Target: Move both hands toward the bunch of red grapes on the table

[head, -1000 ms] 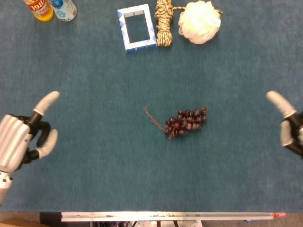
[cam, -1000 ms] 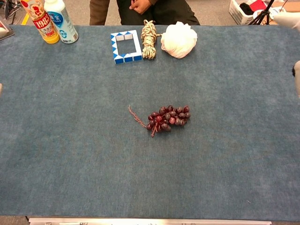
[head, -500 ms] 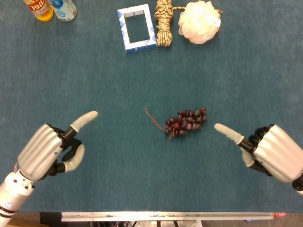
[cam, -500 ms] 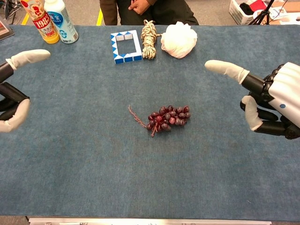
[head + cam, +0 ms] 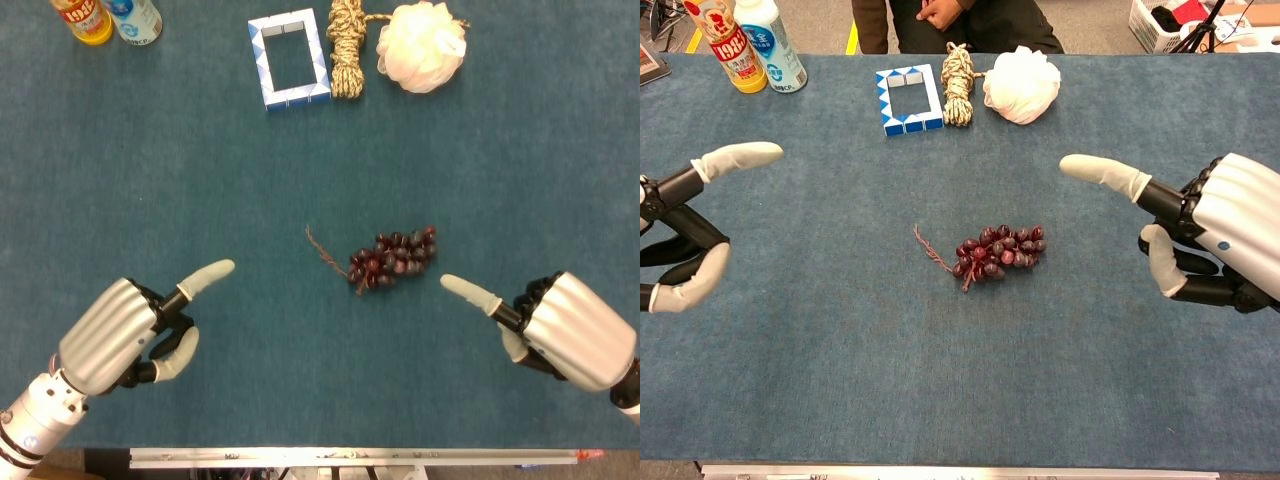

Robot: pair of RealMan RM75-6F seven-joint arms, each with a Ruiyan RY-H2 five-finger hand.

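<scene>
A bunch of red grapes (image 5: 393,258) (image 5: 998,250) lies on the blue table cloth near the middle, its thin stem pointing left. My left hand (image 5: 130,335) (image 5: 685,235) hovers to the lower left of it, one finger stretched toward the bunch and thumb spread apart, holding nothing. My right hand (image 5: 555,325) (image 5: 1200,235) mirrors it at the lower right, a finger pointing at the grapes, its tip a short gap from the bunch. Neither hand touches the grapes.
Along the far edge stand a blue-and-white square frame (image 5: 289,58), a coil of rope (image 5: 346,48) and a white mesh puff (image 5: 421,46). Two bottles (image 5: 110,20) sit at the far left corner. A person (image 5: 960,20) is behind the table.
Both hands have come in from the table's sides toward the grapes and moved a little closer over the last half second. The grapes have not moved.
</scene>
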